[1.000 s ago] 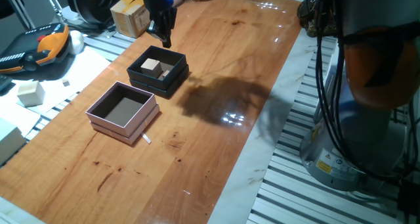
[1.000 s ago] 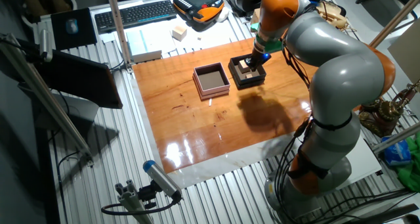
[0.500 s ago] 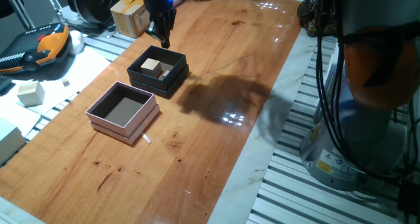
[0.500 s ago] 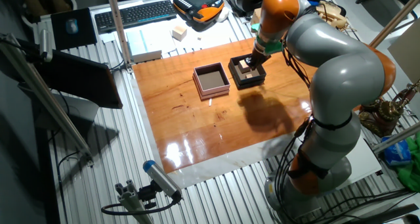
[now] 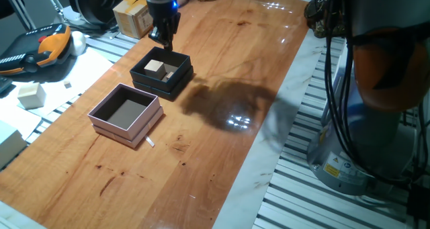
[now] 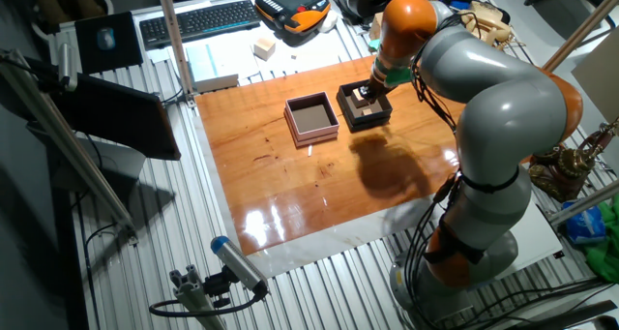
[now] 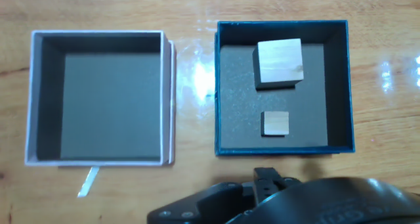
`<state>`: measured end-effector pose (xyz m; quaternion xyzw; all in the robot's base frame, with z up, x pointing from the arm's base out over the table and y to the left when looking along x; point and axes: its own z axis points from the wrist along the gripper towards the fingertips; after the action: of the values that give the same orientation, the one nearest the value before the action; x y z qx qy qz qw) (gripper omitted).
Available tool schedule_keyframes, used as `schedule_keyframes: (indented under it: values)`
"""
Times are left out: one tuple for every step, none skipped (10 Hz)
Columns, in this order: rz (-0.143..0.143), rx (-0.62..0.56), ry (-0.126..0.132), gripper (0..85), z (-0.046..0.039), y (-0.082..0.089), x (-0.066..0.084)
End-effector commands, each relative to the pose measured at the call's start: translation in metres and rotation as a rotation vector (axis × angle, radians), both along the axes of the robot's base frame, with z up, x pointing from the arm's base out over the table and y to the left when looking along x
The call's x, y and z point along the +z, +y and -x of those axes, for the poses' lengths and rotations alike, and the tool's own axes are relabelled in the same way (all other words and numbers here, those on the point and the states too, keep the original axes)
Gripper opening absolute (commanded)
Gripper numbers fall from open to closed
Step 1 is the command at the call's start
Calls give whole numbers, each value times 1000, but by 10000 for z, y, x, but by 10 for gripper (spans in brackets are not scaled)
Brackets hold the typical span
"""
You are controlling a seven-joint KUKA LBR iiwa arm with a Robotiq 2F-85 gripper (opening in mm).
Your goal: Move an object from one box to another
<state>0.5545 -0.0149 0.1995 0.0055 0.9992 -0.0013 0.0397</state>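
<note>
1. Wooden table (image 5: 228,68), glossy and reddish, runs through the centre of one fixed view; a slatted metal deck surrounds it.
2. Black box (image 5: 161,72), square and shallow, sits upper left of centre in that view; seen at upper centre in the other fixed view (image 6: 364,105) and at right in the hand view (image 7: 283,87).
3. Large wooden cube (image 7: 280,62), pale, lies in the upper part of the black box's floor; also visible in one fixed view (image 5: 155,69).
4. Small wooden cube (image 7: 275,123), lies below the large one in the hand view, apart from it, in the same box.
5. Pink box (image 5: 126,113), square and shallow with a dark inside, stands just beside the black box, lower left of it; at left in the hand view (image 7: 98,98), holding nothing visible.
6. Gripper (image 5: 163,37) hangs above the far edge of the black box, touching neither cube; its fingers are together.
7. Robot arm (image 6: 484,88), grey with orange joints, fills the right of the other fixed view.
8. Cardboard carton (image 5: 133,15), upper left, off the table.
9. Keyboard (image 6: 198,22), upper left of the other fixed view.
</note>
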Motion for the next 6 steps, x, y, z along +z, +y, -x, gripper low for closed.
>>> schedule_keyframes:
  values:
    - [-8,-1,10,0,-21,-19,-12]
    - [-11,0,18,0,-41,-53,-17]
    - [-11,1,21,0,-67,-84,-16]
    - [-7,-4,21,0,-97,-105,-16]
    - [0,-13,16,0,-131,-141,-20]
    - [5,-17,11,0,-153,-157,-23]
